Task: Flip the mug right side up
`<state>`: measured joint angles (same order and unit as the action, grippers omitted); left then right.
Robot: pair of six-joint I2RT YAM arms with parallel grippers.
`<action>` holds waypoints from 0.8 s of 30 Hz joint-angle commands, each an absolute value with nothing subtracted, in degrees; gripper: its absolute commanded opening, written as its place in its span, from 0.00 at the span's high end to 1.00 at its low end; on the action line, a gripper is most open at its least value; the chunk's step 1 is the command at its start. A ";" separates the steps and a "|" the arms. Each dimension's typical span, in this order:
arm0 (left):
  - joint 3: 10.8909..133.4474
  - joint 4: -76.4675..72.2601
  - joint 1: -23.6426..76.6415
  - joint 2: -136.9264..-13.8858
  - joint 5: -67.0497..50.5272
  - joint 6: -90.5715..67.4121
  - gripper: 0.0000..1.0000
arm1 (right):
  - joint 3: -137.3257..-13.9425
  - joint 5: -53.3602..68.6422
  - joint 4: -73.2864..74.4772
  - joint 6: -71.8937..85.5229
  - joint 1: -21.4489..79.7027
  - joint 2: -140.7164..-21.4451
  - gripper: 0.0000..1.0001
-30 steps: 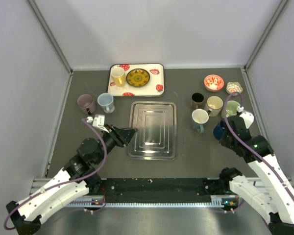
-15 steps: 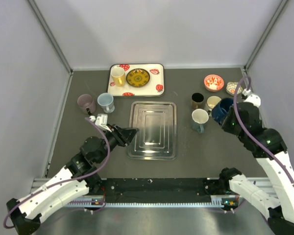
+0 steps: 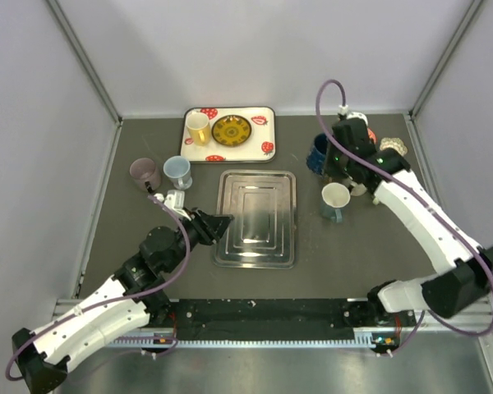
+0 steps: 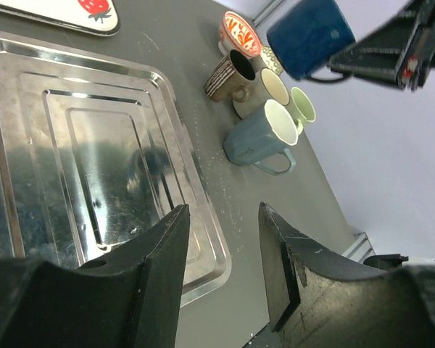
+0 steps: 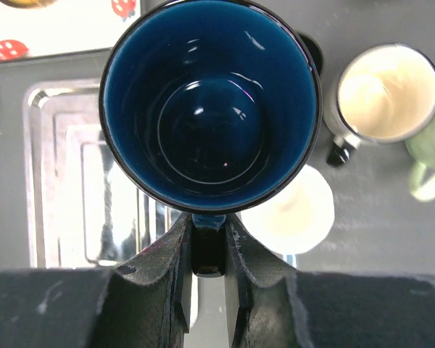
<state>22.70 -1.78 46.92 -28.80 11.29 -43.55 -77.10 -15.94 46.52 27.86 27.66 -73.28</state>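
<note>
A dark grey desk [image 3: 312, 246] was enclosed by pale grey walls [image 3: 271, 49]. At the left, the left gripper [image 3: 220, 222] was seen half open and empty over the left edge of the steel tray [image 3: 256, 238]. Further right, the blue mug [image 3: 318, 153] was held above the desk, mouth upward. Its handle was pinched in the right gripper [image 5: 208, 230], beside the clustered mugs [image 3: 335, 199].

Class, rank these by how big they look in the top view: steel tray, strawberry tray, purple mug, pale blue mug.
1. steel tray
2. strawberry tray
3. purple mug and pale blue mug: these look alike, so no ranking between them.
</note>
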 commanded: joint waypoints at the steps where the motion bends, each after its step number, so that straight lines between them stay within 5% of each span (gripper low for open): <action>1: 25.13 -2.81 46.67 -30.06 12.39 -41.75 0.52 | -88.40 -15.56 35.86 25.06 28.21 -80.83 1.00; 10: 25.40 -2.81 46.58 -32.96 11.78 -41.92 0.52 | -96.24 -15.64 35.16 23.64 27.95 -92.29 1.00; 24: 24.87 -6.50 46.49 -34.63 8.35 -42.62 0.52 | -74.81 -24.08 44.02 24.87 25.84 -60.22 1.00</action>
<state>23.27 -2.44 46.74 -33.80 10.59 -42.48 -77.12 -18.61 42.92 24.08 26.81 -70.00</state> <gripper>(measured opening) 0.479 0.185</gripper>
